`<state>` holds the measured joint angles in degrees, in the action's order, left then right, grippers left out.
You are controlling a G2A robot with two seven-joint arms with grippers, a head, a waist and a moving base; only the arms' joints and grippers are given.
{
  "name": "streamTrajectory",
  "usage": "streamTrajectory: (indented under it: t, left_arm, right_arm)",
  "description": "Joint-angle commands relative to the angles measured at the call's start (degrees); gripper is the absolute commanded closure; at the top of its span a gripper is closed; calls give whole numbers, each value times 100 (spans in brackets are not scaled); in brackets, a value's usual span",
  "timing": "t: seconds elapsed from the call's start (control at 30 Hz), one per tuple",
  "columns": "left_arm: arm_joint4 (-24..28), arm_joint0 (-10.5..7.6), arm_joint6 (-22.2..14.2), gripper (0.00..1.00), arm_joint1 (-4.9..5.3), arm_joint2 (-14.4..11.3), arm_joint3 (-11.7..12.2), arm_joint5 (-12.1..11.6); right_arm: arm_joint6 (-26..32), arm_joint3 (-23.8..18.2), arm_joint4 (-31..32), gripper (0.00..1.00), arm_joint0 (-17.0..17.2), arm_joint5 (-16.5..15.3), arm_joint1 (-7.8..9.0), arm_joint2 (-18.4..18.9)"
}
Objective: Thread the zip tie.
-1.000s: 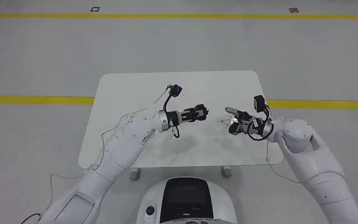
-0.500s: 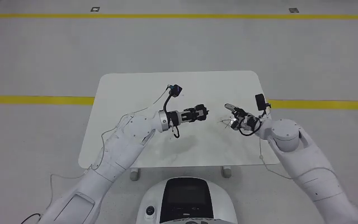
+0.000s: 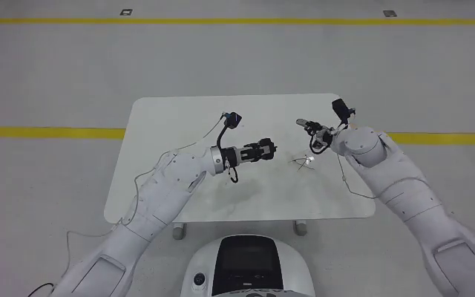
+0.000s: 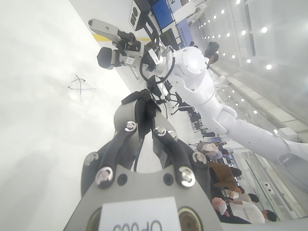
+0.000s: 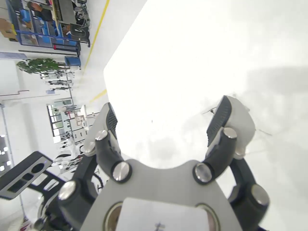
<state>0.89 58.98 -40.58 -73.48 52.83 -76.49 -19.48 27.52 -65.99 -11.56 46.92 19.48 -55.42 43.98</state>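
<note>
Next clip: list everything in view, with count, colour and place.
Table: one, white, centre of the floor.
Zip ties: seemingly two, dark, thin, lying crossed on the table near both grippers.
Floor lines: two, yellow, one beyond the table, one running behind it.
Left gripper: one, black fingers shut, above the table's middle.
Right gripper: one, open, above the table, beyond the ties.

Lab hall — yellow floor lines [image 3: 223,20]
</note>
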Motion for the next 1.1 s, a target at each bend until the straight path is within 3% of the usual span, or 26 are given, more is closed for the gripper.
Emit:
streamTrajectory:
  t: [0.0,0.27,0.43,0.63,0.83,1.07]
  left_arm:
    - [0,0,0,100,0,0,0,0]
    - [0,0,0,100,0,0,0,0]
    - [0,0,0,100,0,0,0,0]
    - [0,0,0,100,0,0,0,0]
    - [0,0,0,100,0,0,0,0]
    - [0,0,0,100,0,0,0,0]
  right_arm:
    - [132,240,32,0,-287,0,-48,-312]
    - [132,240,32,0,-287,0,-48,-312]
    - [83,24,269,0,-244,0,-4,-176]
    - [822,-33,1011,0,-489,0,63,-283]
    - [1538,277,1483,0,-860,0,-30,-392]
    - [2188,799,1979,0,-1203,0,-297,-510]
